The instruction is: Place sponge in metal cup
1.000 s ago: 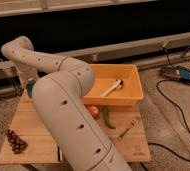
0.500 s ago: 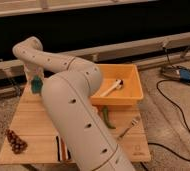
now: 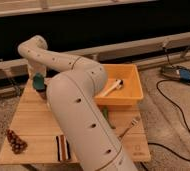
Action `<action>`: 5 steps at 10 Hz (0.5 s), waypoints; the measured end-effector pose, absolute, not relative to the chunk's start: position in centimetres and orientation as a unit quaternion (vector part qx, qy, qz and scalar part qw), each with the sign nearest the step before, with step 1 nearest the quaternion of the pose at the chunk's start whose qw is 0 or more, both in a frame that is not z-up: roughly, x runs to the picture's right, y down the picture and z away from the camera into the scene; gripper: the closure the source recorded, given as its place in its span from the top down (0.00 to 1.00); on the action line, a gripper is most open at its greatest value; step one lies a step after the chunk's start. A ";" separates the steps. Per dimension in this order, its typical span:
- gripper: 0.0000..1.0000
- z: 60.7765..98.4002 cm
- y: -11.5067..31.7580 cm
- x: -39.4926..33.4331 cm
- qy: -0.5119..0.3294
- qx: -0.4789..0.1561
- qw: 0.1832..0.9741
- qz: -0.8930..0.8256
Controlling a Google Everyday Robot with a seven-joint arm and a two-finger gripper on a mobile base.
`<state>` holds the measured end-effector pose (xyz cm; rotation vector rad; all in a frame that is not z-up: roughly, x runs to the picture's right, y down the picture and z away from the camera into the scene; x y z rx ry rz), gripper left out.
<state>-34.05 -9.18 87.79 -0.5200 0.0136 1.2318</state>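
Note:
My white arm reaches from the foreground to the back left corner of the wooden table [image 3: 33, 120]. My gripper [image 3: 40, 86] points down there, mostly hidden behind the arm's own links. A small teal-green object [image 3: 38, 79], seemingly the sponge, sits right at the gripper. I cannot tell whether it is held. I cannot make out a metal cup; the arm hides the table behind and beneath the gripper.
An orange bin [image 3: 134, 95] with a white-handled tool [image 3: 112, 87] stands at the back right. A fork [image 3: 130, 126] lies front right, a green item [image 3: 105, 116] beside my arm, a bunch of grapes front left, a striped item [image 3: 63, 147] at the front. Cables and a blue device [image 3: 186, 75] lie on the floor right.
The arm's far end has swung right, over the table's back left corner. The green object still shows at the gripper.

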 end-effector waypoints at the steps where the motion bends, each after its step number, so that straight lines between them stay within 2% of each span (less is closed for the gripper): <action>1: 0.00 87.8 -9.4 -34.1 0.003 -0.238 0.784 0.574; 5: 0.00 88.0 -10.0 -33.8 -0.005 -0.226 0.780 0.584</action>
